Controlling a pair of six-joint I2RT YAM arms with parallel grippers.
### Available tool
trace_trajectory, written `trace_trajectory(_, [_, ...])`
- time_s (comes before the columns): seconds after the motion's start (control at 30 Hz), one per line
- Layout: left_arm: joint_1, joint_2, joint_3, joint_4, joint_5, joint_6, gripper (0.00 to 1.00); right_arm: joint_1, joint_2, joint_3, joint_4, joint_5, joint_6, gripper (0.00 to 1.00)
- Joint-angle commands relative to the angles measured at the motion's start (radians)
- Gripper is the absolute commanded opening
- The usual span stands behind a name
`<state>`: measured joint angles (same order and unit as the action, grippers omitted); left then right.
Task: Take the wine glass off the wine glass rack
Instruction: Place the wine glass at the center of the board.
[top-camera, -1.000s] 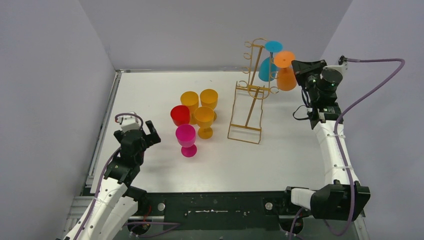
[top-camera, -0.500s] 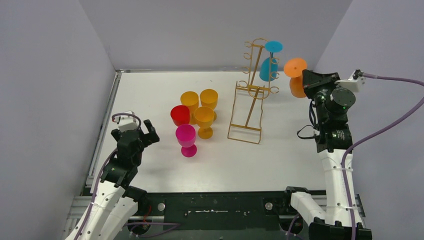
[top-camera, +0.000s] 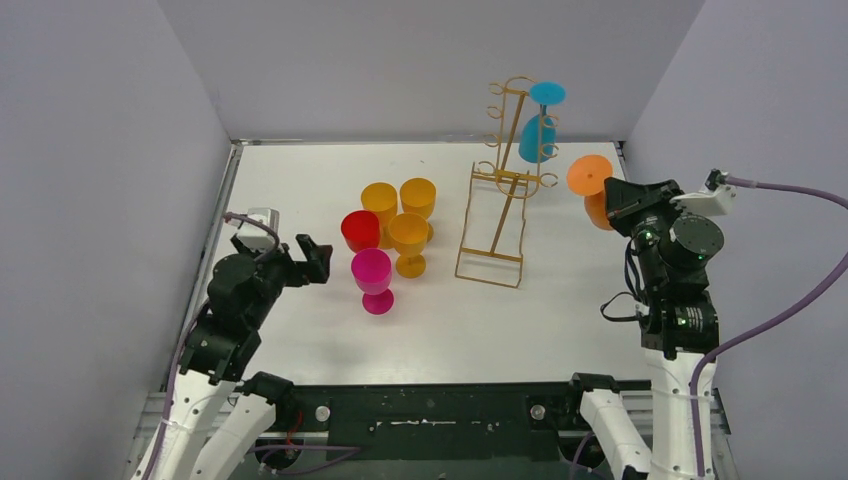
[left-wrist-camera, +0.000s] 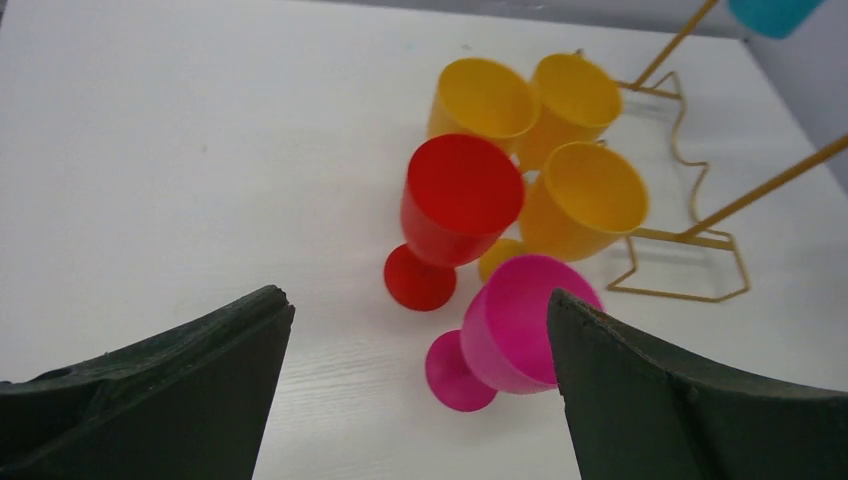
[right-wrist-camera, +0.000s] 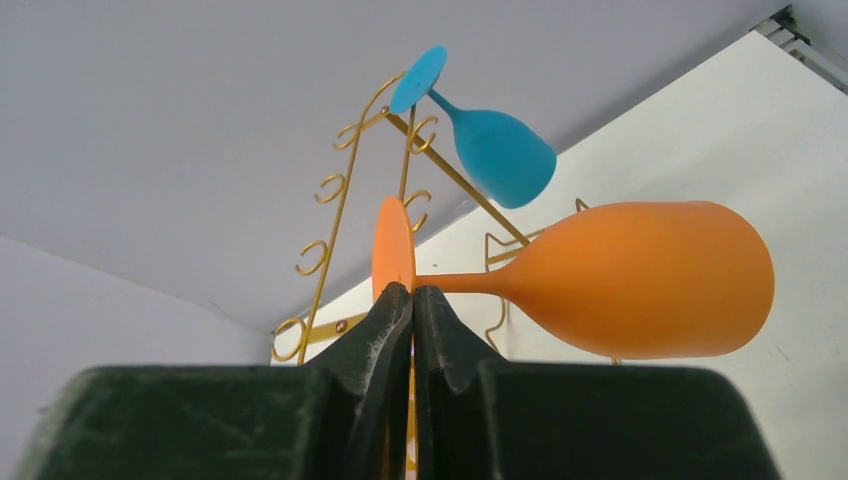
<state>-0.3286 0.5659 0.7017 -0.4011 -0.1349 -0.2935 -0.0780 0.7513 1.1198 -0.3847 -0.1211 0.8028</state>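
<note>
An orange wine glass (top-camera: 590, 178) hangs free of the gold wire wine glass rack (top-camera: 488, 281), to its right. My right gripper (top-camera: 620, 197) is shut on the glass's flat foot. In the right wrist view the fingers (right-wrist-camera: 412, 290) pinch the foot edge-on, and the orange bowl (right-wrist-camera: 640, 280) sticks out sideways to the right. A blue wine glass (top-camera: 536, 137) still hangs upside down from the rack (right-wrist-camera: 343, 208) behind it. My left gripper (top-camera: 310, 255) stands open at the left of the table, nothing between its fingers (left-wrist-camera: 415, 300).
A cluster of upright glasses stands mid-table left of the rack: three yellow (top-camera: 409, 238), one red (top-camera: 359, 230), one magenta (top-camera: 372, 276). The magenta glass (left-wrist-camera: 515, 325) lies just ahead of my left fingers. Grey walls close in on the left, back and right.
The right arm pulled the orange glass off the rack, carrying it rightward and toward the near side. The left arm turned slightly right toward the glass cluster, still open.
</note>
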Motion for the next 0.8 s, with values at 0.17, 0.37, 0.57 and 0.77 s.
trace_trajectory(0.17, [-0.006,0.002,0.067,0.106,0.447,-0.077,0.97,-0.002,-0.120,-0.035,-0.153,-0.082,-0.040,0.00])
trace_trajectory(0.37, [-0.007,0.023,-0.025,0.280,0.572,-0.252,0.91,-0.002,-0.165,-0.105,-0.107,-0.252,0.015,0.00])
trace_trajectory(0.57, [-0.025,0.031,-0.067,0.473,0.660,-0.360,0.90,-0.002,-0.204,-0.190,-0.011,-0.406,0.067,0.00])
trace_trajectory(0.77, [-0.092,0.108,-0.052,0.509,0.712,-0.366,0.89,-0.002,-0.148,-0.178,0.029,-0.585,0.047,0.00])
